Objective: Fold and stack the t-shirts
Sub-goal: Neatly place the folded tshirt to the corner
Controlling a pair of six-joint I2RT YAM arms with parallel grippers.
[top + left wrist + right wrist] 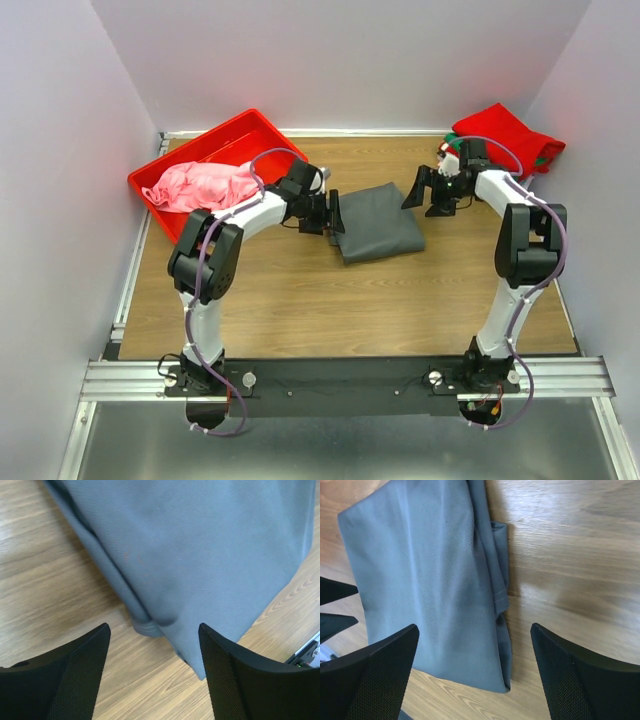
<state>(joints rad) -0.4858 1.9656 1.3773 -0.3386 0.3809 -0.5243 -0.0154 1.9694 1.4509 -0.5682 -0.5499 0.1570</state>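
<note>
A folded dark grey t-shirt (378, 222) lies in the middle of the wooden table. My left gripper (333, 213) is open at its left edge, with the shirt's folded edge (200, 565) between and beyond the fingers. My right gripper (416, 189) is open just above the shirt's right edge, the shirt (430, 580) lying under it. A pink t-shirt (200, 186) is bunched in the red bin (250, 134). A red t-shirt (505, 135) lies folded at the back right over a green one (543, 159).
The red plastic bin stands at the back left. White walls close in the table on three sides. The tips of the left gripper show at the left edge of the right wrist view (335, 605).
</note>
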